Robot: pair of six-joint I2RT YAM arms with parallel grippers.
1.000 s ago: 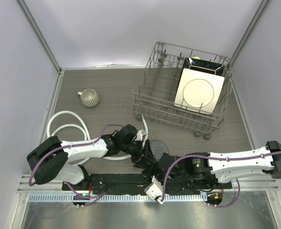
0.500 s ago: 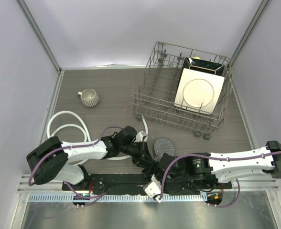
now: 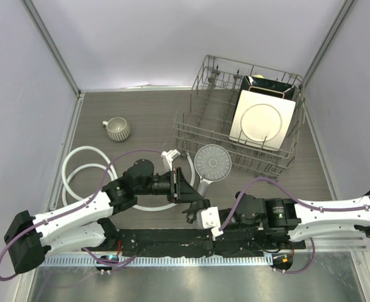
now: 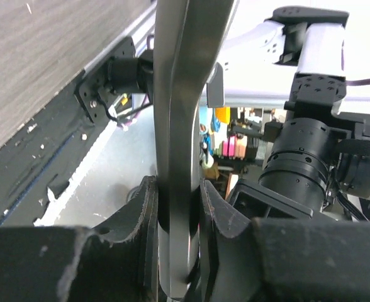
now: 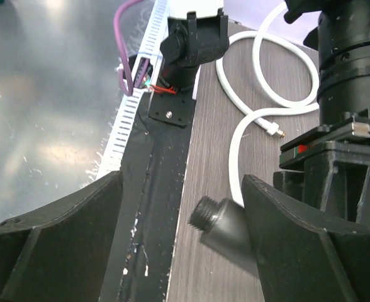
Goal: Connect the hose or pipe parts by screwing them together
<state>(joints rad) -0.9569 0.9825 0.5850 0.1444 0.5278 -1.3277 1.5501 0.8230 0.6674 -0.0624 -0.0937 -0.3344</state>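
Observation:
A grey shower head (image 3: 212, 160) faces up just in front of the rack, its straight handle (image 4: 179, 119) running down between my left gripper's (image 4: 179, 217) jaws, which are shut on it. In the top view the left gripper (image 3: 193, 189) holds the handle low down. The handle's threaded end (image 5: 209, 217) hangs above the table between the wide-open fingers of my right gripper (image 5: 182, 236), close to the right finger. My right gripper (image 3: 192, 212) sits just to the right of that end. The white hose (image 3: 78, 160) lies coiled at the left, its metal end nut (image 5: 274, 131) on the table.
A wire dish rack (image 3: 197, 135) holding a white plate (image 3: 262, 121) stands at the back right. A small ribbed cup (image 3: 117, 129) sits at the back left. The black mounting strip (image 3: 166, 239) runs along the near edge. Purple cables loop over both arms.
The left gripper has shut on the handle and carried the shower head up toward the rack. The right gripper has opened and let go, and moved up.

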